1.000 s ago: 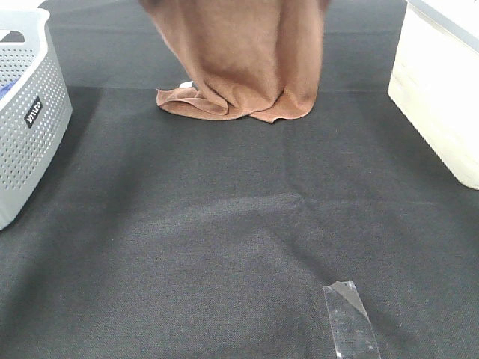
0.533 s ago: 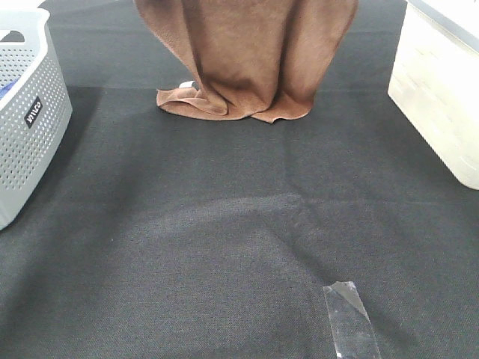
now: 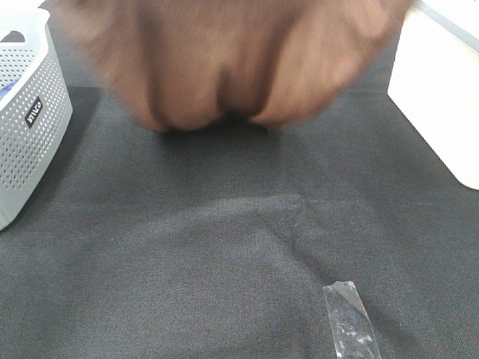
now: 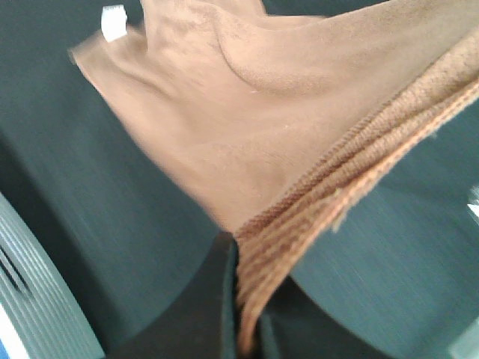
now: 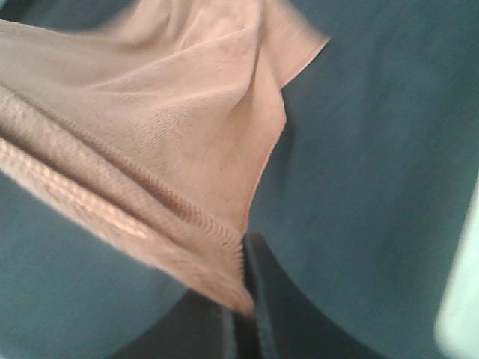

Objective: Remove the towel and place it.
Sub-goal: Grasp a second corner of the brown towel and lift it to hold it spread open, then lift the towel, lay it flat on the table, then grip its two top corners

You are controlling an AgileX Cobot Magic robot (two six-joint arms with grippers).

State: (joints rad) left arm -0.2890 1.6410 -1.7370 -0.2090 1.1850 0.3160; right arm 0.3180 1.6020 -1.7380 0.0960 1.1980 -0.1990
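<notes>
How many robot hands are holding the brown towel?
2. The left hand pinches one stitched edge of the towel, and the right hand pinches another edge. Both hands show only in their own wrist cameras; the high view shows just the blurred towel.

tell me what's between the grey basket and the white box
The brown towel, hanging blurred above the dark table covering, spans most of that stretch, as the exterior high view shows.

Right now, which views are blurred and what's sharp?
Exterior high: large brown microfibre towel is motion-smeared, edges lost; grey perforated basket, dark table covering and clear tape strip are crisp. Left wrist: towel's ribbed hem sharp, white tag corner soft. Right wrist: mild blur, stitched hem readable.
</notes>
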